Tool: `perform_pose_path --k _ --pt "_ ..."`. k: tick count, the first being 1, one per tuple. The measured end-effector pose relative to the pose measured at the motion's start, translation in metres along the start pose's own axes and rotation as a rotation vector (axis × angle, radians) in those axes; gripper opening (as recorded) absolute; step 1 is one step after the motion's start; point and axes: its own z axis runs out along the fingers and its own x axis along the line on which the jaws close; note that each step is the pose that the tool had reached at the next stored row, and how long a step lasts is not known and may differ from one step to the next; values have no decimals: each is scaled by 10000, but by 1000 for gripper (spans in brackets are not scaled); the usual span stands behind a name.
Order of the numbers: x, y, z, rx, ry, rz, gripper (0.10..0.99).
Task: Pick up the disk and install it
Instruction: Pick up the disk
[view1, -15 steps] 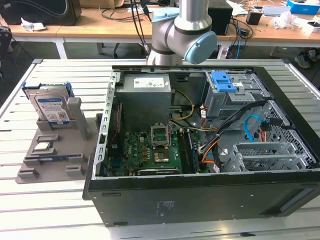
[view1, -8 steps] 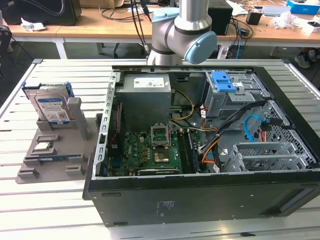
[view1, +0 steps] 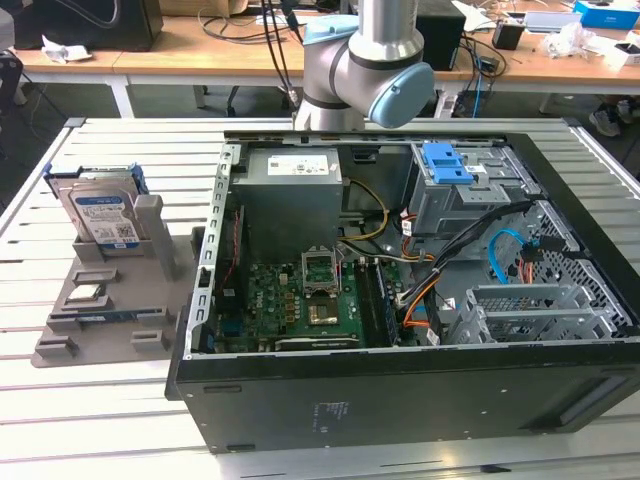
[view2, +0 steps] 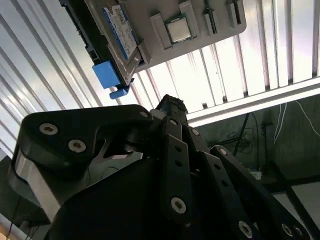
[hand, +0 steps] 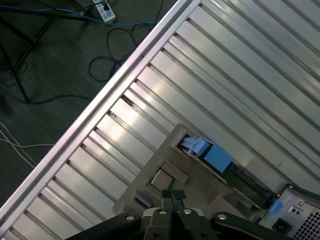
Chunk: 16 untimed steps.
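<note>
Disk (view1: 100, 212) is standing upright in a grey holder (view1: 130, 290) beside the open case (view1: 400, 400), presumably presenting its edges for grasping. The gripper (hand: 173, 194), closed and empty, is hovering above the holder.

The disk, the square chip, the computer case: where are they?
disk (view1: 100, 212), exterior view, on its white-and-blue label.
square chip (view1: 88, 293), exterior view, on its metal top.
computer case (view1: 400, 400), exterior view, on its black wall.
</note>
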Motion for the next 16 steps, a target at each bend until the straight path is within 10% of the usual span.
perform_pose_path --k 16 --pt "0 0 0 -75 144 -3202 106"
